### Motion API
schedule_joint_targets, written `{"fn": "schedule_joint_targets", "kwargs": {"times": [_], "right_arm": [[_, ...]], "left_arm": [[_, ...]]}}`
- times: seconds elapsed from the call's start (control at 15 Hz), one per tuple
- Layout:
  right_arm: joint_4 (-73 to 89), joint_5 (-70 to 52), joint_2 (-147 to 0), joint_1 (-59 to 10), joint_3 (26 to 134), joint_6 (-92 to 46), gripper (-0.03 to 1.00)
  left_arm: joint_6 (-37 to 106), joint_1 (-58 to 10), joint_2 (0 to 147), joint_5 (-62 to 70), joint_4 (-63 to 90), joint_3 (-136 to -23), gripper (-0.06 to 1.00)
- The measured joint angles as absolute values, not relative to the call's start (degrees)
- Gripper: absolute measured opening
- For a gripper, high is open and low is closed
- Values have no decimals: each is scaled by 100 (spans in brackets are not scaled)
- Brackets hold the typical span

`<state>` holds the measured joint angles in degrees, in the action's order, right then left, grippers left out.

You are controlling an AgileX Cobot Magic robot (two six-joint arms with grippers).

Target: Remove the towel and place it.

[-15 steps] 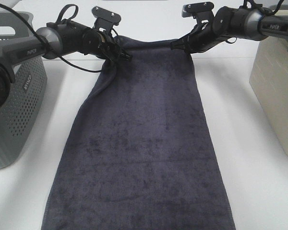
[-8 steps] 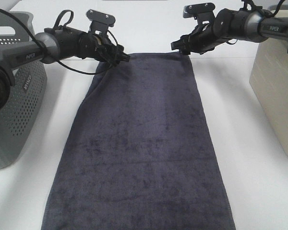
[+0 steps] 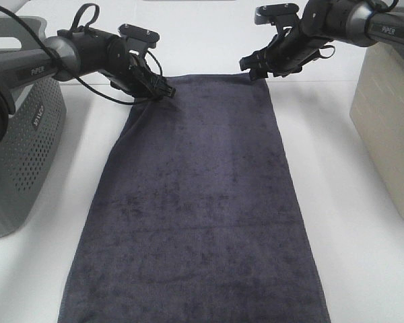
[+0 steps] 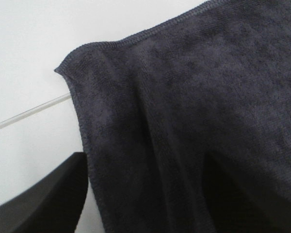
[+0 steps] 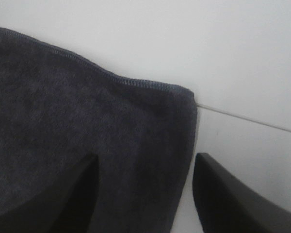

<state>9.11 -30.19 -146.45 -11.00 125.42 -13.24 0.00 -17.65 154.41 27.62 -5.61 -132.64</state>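
A dark grey towel (image 3: 202, 195) lies flat and lengthwise on the white table (image 3: 363, 262), its near end running off the bottom of the exterior high view. My left gripper (image 3: 163, 91) is low at the towel's far left corner. In the left wrist view the towel corner (image 4: 136, 97) lies beyond its two spread fingers (image 4: 43, 199). My right gripper (image 3: 254, 69) is at the far right corner. In the right wrist view its fingers (image 5: 228, 199) stand apart on either side of the towel's edge (image 5: 150, 121). Both grippers are open.
A grey perforated basket (image 3: 20, 141) stands at the left edge of the table. A beige bin (image 3: 390, 128) stands at the right edge. A thin seam line crosses the table behind the towel (image 5: 252, 121).
The towel's far edge, held raised and bunched one second ago, has come down flat on the table. The left gripper has lowered with it and has swung down near the corner.
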Motion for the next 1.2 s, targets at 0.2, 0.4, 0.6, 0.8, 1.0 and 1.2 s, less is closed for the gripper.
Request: {"fn": "schedule_joint_targets", "kwargs": {"times": [0.2,0.4,0.6,0.8,1.0,1.2], "right_arm": [[802,-3850,-14502,-1100,12588,-1283,55],[756,-4406,-14221,-1100,12588,-1278,55],[756,-5237,-13579,-1100,12588,-865,68],[733,-5775,-13184,-1100,12588,-791,78],[378,-6692,-12605,-1100,12588,-602,81],[189,-6956,-12078,-859,12588,-269,81]], "left_arm": [[0,-1765,15390,2790,-561,-13264,64],[0,-1765,15258,2916,-561,-13264,64],[-183,-1765,14576,3770,-527,-13264,65],[-332,-1765,14181,4566,-435,-13264,74],[-441,-1765,13522,5735,-350,-13264,79],[-510,-1564,12903,6371,-447,-13264,80]]}}
